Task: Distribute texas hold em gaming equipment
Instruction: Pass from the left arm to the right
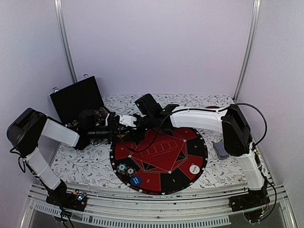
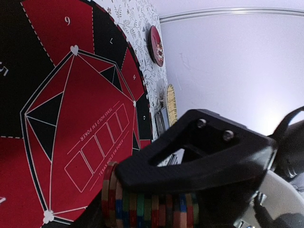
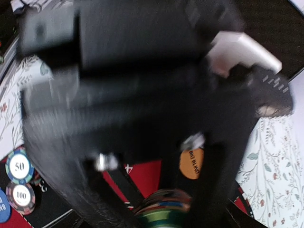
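The task is partly done. On the round poker mat (image 1: 166, 152), two chips (image 1: 122, 167) and a blue disc (image 1: 136, 181) lie near-left, a white disc (image 1: 194, 168) lies near-right, and an orange disc (image 3: 191, 164) sits close to the hands.

Still to be shared out are a stack of poker chips (image 2: 147, 209) and the deck of cards (image 1: 221, 149). The stack is in the air over the mat's far-left edge, apparently pinched by the left hand (image 1: 118, 129). The deck lies on the counter (image 1: 85, 161) just beside the mat.

The right hand (image 1: 135, 124) straddles the stack, but blur hides whether it grips. An open black case (image 1: 76, 99) stands back-left, its contents mostly hidden.
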`<state>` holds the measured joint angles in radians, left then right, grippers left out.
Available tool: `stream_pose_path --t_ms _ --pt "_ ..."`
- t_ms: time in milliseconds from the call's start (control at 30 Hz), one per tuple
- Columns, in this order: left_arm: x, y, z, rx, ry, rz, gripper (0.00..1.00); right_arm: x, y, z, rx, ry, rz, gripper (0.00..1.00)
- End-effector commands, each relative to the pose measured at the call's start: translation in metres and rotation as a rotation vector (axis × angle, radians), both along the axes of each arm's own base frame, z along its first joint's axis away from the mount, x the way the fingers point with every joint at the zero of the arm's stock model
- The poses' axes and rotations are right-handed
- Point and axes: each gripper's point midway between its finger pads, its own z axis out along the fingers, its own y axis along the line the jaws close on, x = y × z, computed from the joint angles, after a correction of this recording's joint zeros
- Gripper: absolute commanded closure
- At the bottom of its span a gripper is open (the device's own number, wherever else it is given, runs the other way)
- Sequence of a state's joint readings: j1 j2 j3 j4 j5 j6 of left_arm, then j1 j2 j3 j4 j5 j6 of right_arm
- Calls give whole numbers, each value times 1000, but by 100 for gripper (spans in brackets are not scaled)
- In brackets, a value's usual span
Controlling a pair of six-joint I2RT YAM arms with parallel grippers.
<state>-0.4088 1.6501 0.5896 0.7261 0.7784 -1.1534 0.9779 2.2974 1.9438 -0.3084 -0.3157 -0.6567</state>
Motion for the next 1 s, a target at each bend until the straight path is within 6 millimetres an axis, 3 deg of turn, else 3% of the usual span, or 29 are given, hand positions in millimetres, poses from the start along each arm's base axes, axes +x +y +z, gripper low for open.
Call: stream_pose_path --t_ms 0,167,367,600,900,967 --pt "3 -6 18 -43 -73 -28 100 -10 -1 -22 -48 -12 125 29" --pt "2 -6 19 -47 -75 -31 100 -10 3 -17 -29 -79 176 43" --pt "1 -4 11 -47 -54 -32 100 -9 4 -13 -20 -97 179 40" --pt "0 -3 8 -54 -48 -34 100 -4 6 -10 -19 -141 173 73" --pt "11 7 -11 -37 -19 -6 100 -5 7 -13 -23 -132 161 97" --pt "18 13 -19 -25 -10 13 100 -4 8 -36 -48 -99 150 97"
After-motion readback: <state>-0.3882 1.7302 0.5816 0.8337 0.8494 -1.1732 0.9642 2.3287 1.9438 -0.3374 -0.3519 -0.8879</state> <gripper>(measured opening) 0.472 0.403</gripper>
